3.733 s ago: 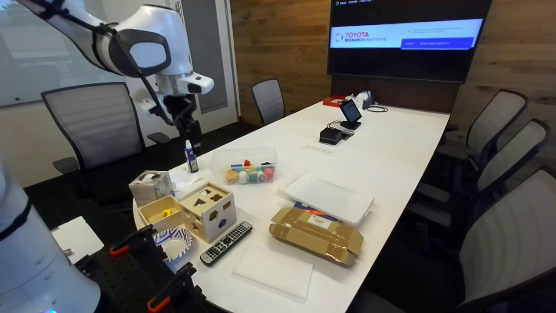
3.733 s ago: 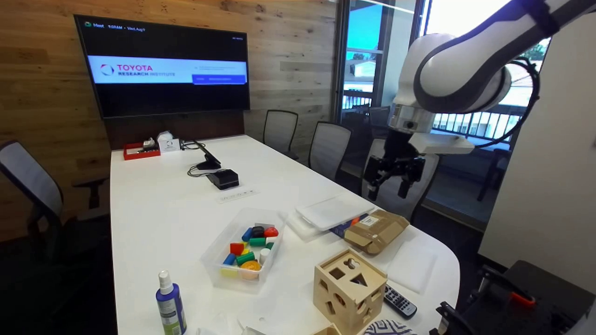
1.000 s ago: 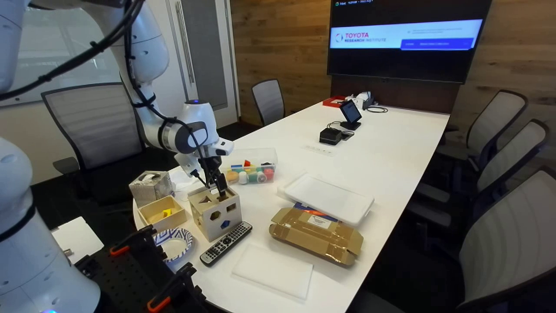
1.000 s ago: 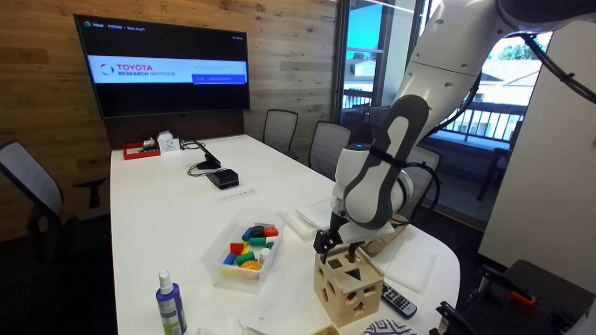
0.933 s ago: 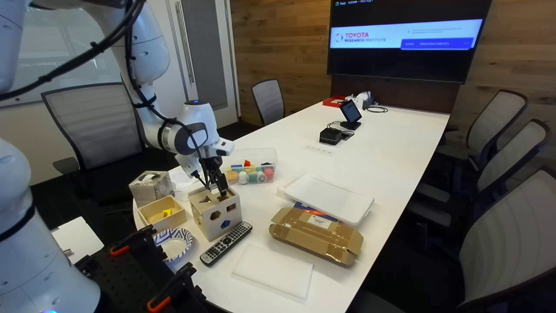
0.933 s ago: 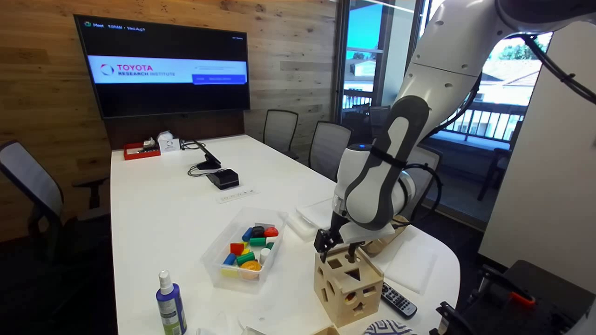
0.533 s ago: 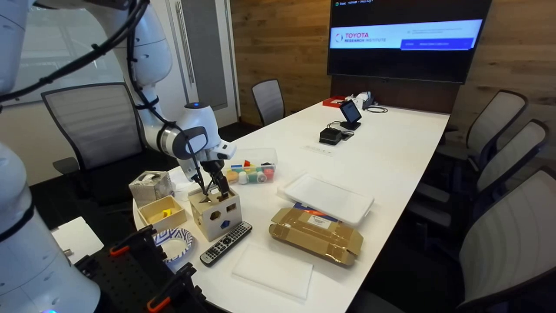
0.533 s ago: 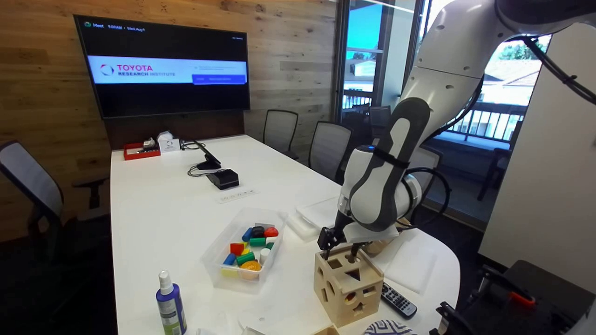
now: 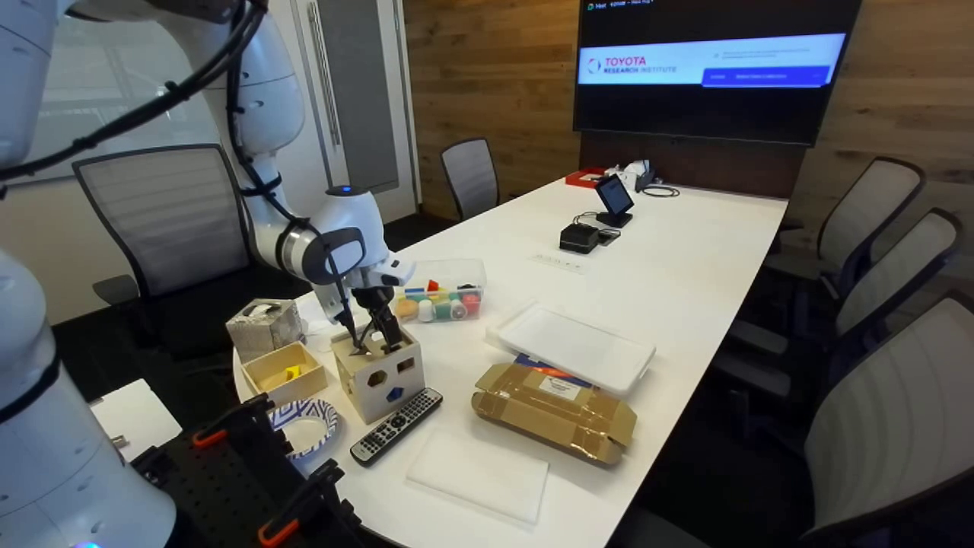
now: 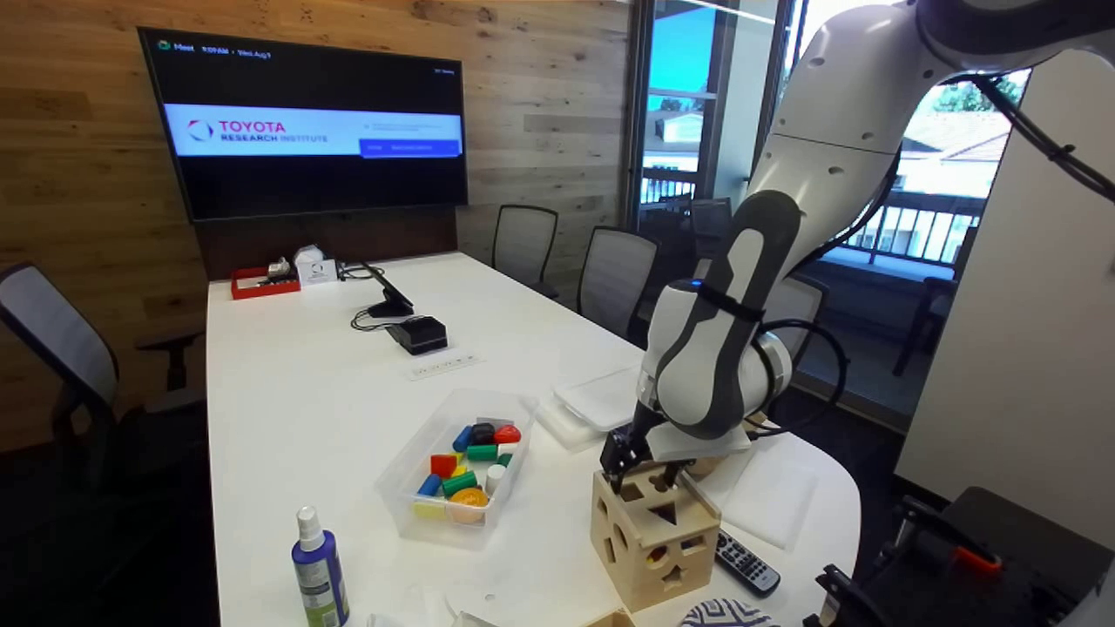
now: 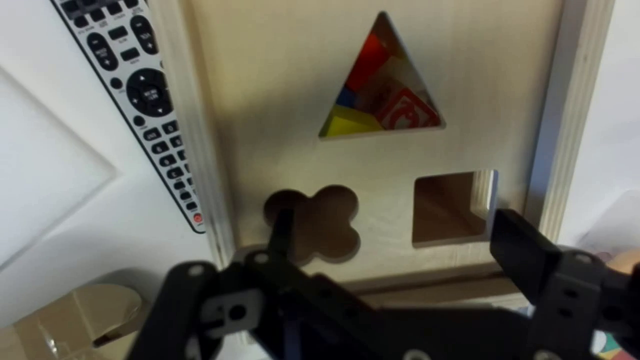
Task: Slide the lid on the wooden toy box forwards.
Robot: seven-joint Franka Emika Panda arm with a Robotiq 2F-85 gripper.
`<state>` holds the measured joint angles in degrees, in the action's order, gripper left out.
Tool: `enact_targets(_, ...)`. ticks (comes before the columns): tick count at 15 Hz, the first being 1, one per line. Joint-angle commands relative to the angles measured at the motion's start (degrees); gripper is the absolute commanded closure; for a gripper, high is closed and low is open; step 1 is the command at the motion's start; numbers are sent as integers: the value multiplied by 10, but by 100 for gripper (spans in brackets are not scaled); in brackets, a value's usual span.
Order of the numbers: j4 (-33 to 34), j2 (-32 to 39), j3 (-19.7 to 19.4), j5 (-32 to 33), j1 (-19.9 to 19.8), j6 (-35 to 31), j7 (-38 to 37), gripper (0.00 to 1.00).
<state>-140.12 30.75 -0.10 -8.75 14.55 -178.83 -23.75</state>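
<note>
Gripper (image 11: 392,227): yours points down at the top of the wooden toy box (image 10: 646,576), its jaws set wide with a broad gap between them.
Jaws: in the wrist view you have one across the clover-shaped hole (image 11: 325,222) in the box's top, the other at the edge of the square hole (image 11: 442,210), next to a raised side wall (image 11: 575,115) of the box; whether either dips into a hole, you cannot tell.
Lid (image 11: 382,155): you find it level on top of the box, between the two raised side walls.
Triangular hole (image 11: 382,95): through it you see coloured blocks (image 11: 370,60) inside the box.
Remote control (image 9: 396,427): just beside the box, on the table (image 9: 685,259).
Wooden tray (image 9: 304,387): just beside the box too, with a yellow piece (image 9: 293,372) in it.
Patterned bowl (image 9: 330,420): near the box.
Tissue box (image 9: 262,335): near the toy box, past the tray.
Clear tub (image 10: 416,457): apart from the box, holding coloured shapes (image 10: 459,481).
Cardboard package (image 9: 552,415): apart from the box.
Spray bottle (image 10: 320,579): upright, well apart from the box.
</note>
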Motion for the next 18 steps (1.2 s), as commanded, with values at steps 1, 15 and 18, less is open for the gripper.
enact_targets(1, 7, 8, -12, -17, 17, 13, 5, 0)
enact_targets(15, 47, -6, 48, -28, -26, 175, -7, 0)
enact_targets(18, 61, -8, 54, -30, -31, 216, -1, 0)
